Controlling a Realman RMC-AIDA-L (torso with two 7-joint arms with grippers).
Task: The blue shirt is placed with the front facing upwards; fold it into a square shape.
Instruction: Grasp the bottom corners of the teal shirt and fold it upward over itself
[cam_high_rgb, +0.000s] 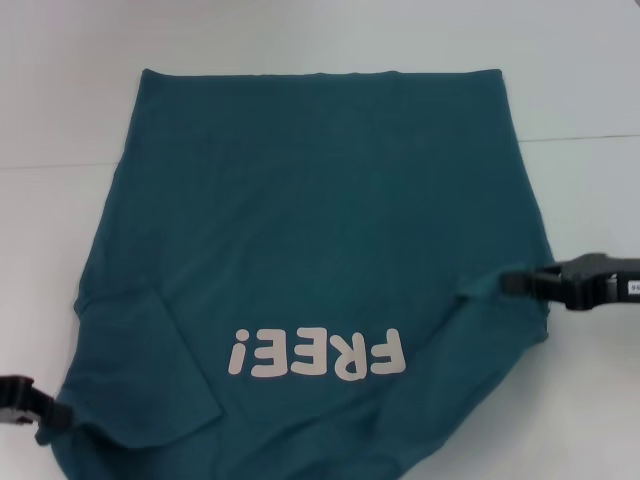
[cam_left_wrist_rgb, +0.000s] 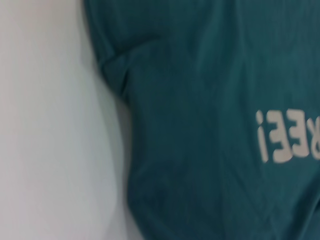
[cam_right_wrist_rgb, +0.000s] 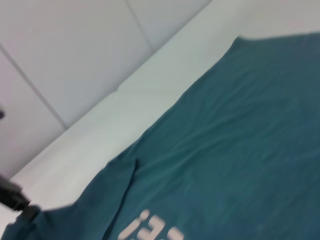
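Left claw (cam_high_rgb: 45, 412) at the near left corner of the blue shirt (cam_high_rgb: 320, 230), black tips pinching a gathered bit of cloth beside the left sleeve, low at the edge of the head view. Held pressed together on that fabric, by the look of the bunching around the tips.

Shirt itself spread across the white surface (cam_high_rgb: 60, 120), front up, hem at the far side, collar end toward the robot and running out of view at the near edge. Left sleeve already lying folded in over the body. "FREE!" print (cam_high_rgb: 318, 354) reading upside down, in the near half of the cloth, between the two claws. Soft creases across the middle, otherwise fairly flat.

Right claw (cam_high_rgb: 500, 283) reaching in from the right, tips closed on a small pucker of cloth at the right edge, near the right sleeve and farther from the robot than the left grip.

Risks from here, as a guess: uneven pull, since the two grips sit at different depths, likely skewing the fold line and leaving a crooked edge instead of a square. Thin pinch on the right possibly slipping under tension, dropping that side mid-fold. Dragging instead of lifting likely to slide the whole shirt across the smooth surface and ruck up the far hem
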